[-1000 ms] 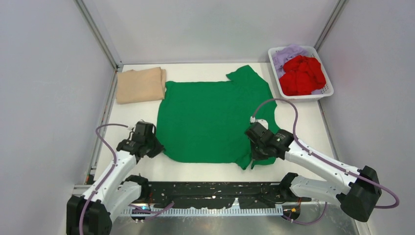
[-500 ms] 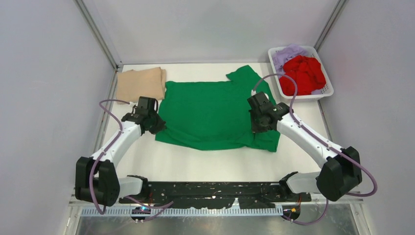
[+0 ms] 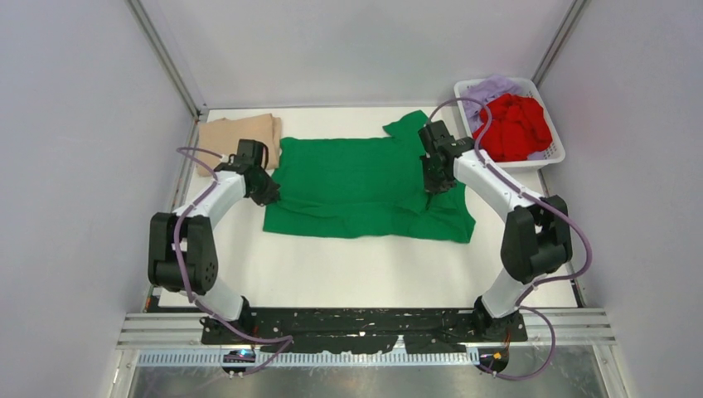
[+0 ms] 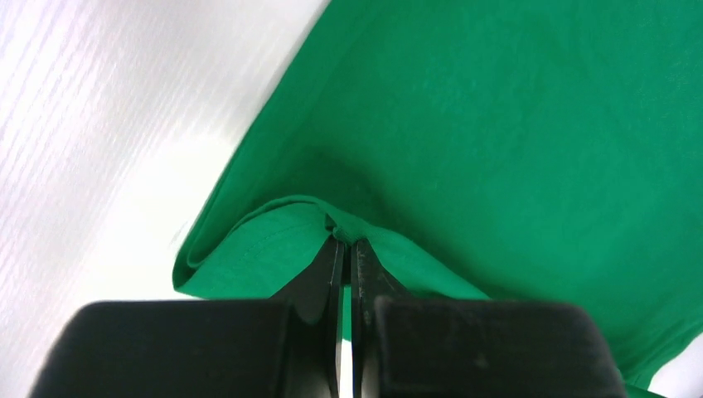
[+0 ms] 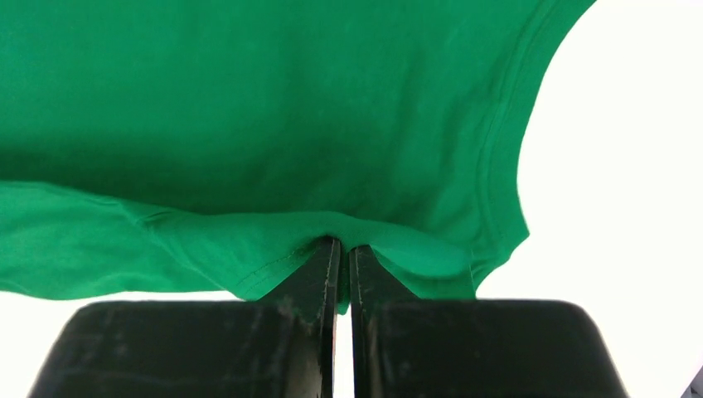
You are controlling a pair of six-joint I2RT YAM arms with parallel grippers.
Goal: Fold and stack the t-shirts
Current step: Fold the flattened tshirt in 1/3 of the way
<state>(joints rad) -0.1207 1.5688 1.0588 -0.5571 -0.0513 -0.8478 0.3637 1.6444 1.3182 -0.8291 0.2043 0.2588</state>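
Bright green cloth t-shirt [image 3: 365, 186] lies across the middle of the white bench [image 3: 365, 265], closer to the far edge. Its near part is doubled over onto the body, with the fold line facing the near edge. One sleeve sticks out toward the far right corner; another bit of cloth spreads at the shirt's near right.

Left fingers [image 4: 330, 278] are clenched on a bunched hem edge at the shirt's left side, with cloth pinched right at the tips and a little loop of fabric raised around them. Right fingers [image 5: 323, 278] are likewise clamped on a hem edge at the shirt's right side, and green cloth is draped on both sides of the tips. Both arms reach out over the bench from the near edge.

Tan cloth t-shirt [image 3: 239, 143] sits folded in the far left corner, just beside the green one. White slotted plastic basket [image 3: 551, 157] is in the far right corner and holds a crumpled red cloth t-shirt [image 3: 514, 126] and a pale lavender cloth t-shirt [image 3: 487, 89] toward its far end.
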